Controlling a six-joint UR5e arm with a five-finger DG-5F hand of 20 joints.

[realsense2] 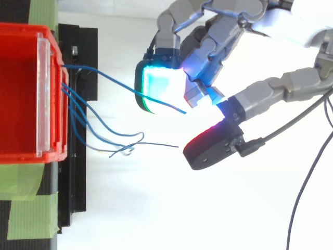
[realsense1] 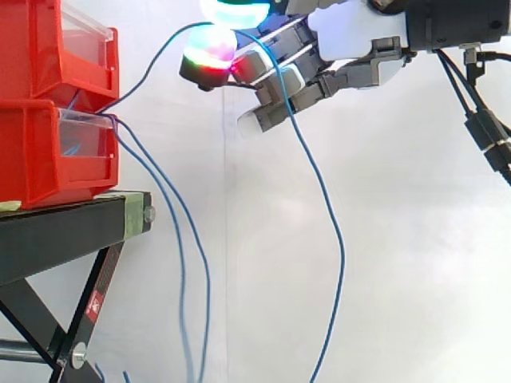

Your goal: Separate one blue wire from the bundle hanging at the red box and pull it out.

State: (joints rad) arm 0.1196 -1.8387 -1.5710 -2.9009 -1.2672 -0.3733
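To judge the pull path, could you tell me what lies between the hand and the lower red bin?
In the side view, one blue wire spans the gap from the red bin to the hand pinching it; the other wires hang below.

Looks like a robotics lab, set up as a test cell. Has a plain white curtain (realsense1: 399,239) as the backdrop behind everything. Holds stacked red plastic bins (realsense1: 32,163) with clear front panels (realsense1: 84,148) on a black metal stand (realsense1: 64,231) with slanted braces (realsense1: 100,295) and a bare bolt (realsense1: 149,213). Shows strips of green tape (realsense2: 28,208) around the bins, as on a makeshift rig. Includes a robot hand (realsense2: 281,23) with glowing fingers (realsense2: 158,86), pinching a thin blue wire (realsense1: 342,247) leading from the bins.
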